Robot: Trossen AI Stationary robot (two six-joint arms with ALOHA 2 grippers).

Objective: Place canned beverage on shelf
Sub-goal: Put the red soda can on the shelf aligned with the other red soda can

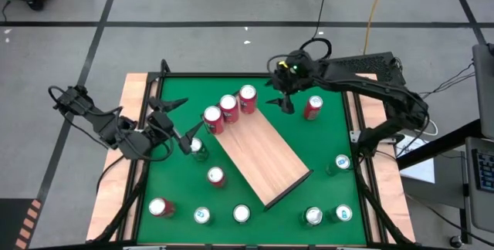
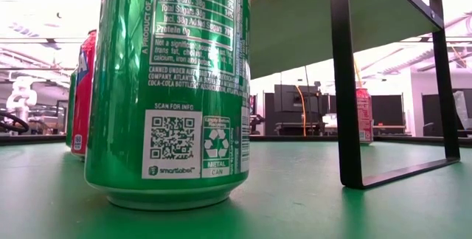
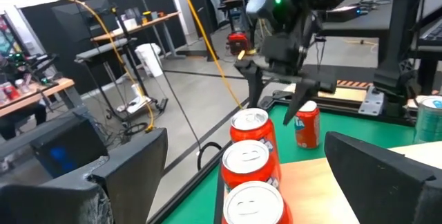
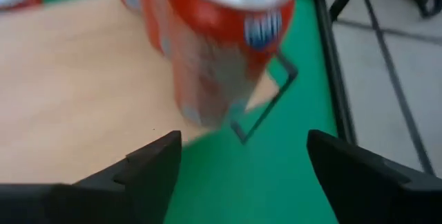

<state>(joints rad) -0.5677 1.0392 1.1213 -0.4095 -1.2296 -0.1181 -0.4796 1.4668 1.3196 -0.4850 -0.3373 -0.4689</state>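
Observation:
The shelf (image 1: 266, 161), a light wood board on thin black legs (image 2: 346, 84), stands slantwise mid-table. Three red cans (image 1: 213, 119) (image 1: 229, 107) (image 1: 247, 98) stand upright in a row on its far left end. My right gripper (image 1: 282, 105) is open, just right of the farthest can (image 4: 221, 44), which stands ahead of its fingers and apart from them. A fourth red can (image 1: 312, 107) stands on the green table beyond it. My left gripper (image 1: 184, 125) is open at the row's left, beside a green can (image 1: 198, 148); nothing is between its fingers.
Several more cans stand on the table: a red one (image 1: 216, 176) left of the shelf, another (image 1: 160, 207) at the near left, several along the near edge (image 1: 241, 214) and one at the right (image 1: 342, 162). A green can (image 2: 173, 84) fills the low view.

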